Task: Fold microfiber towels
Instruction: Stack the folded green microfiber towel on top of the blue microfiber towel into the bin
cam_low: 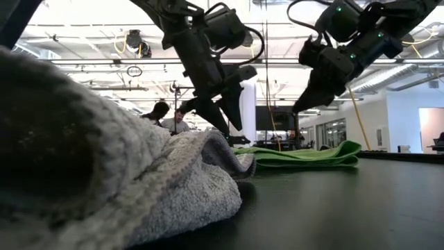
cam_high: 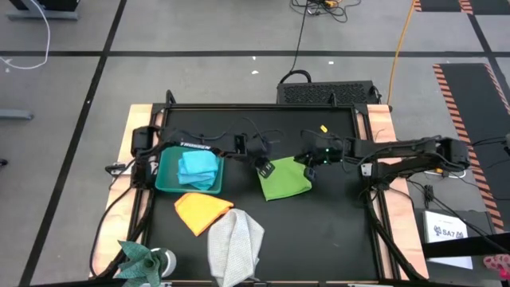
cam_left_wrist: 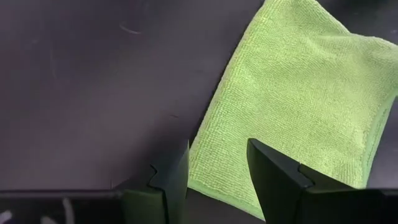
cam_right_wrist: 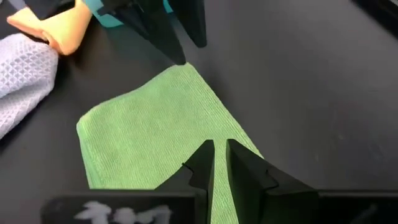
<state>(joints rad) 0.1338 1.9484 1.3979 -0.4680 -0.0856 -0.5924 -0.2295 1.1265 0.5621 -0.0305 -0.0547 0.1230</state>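
Note:
The lime green towel (cam_high: 284, 180) lies folded flat at the middle of the black table; it also shows in the left wrist view (cam_left_wrist: 298, 93) and the right wrist view (cam_right_wrist: 149, 130). My left gripper (cam_high: 265, 168) hovers open above its left edge, one finger on each side of the corner (cam_left_wrist: 217, 165), touching nothing. My right gripper (cam_high: 311, 166) hangs shut and raised over the towel's right side (cam_low: 300, 107). An orange towel (cam_high: 202, 212) and a grey towel (cam_high: 236, 244) lie near the front. A light blue towel (cam_high: 198, 166) rests in the teal bin (cam_high: 169, 182).
The teal bin stands at the table's left, close to my left arm. A teal cloth (cam_high: 140, 257) sits at the near left corner. The grey towel (cam_low: 104, 180) fills the low view's foreground. Bare black tabletop lies to the right of the green towel and in front of it.

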